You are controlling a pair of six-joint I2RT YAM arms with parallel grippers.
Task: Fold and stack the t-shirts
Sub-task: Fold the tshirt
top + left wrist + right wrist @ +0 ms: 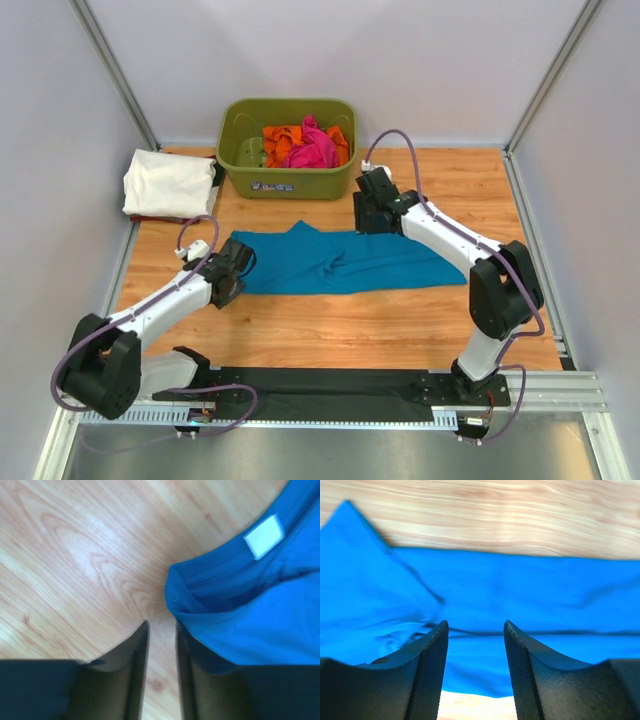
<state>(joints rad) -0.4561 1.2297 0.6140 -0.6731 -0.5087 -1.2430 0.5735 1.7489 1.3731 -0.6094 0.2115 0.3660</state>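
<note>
Teal-blue t-shirt [340, 262] lies spread flat on the wooden surface [330, 330], just on the near side of the olive-green tub [290, 183], stretched sideways, with one sleeve or corner peaking up toward the tub. It looks folded into a long band, with some wrinkles mid-cloth.

Left hand [238, 265] sits at the shirt's left end, near-left of the tub and low over the surface. In the left wrist view its fingers [135, 665] stand a narrow gap apart, with bare wood in the gap and nothing clamped. The collar edge with a white label [264, 536] is just beside the hand; cloth runs up against the outer side of one finger, contact unclear.

Right hand [372, 212] is at the shirt's far edge, just near-right of the tub. In the right wrist view its fingers [430, 665] are clearly apart above the teal cloth, gripping nothing. View is blurred.

White t-shirt [168, 182] is folded in a pile left of the tub, at the surface's far-left corner. Pink t-shirt [315, 148] and orange t-shirt [280, 145] are bunched inside the tub, pink on top of orange.
</note>
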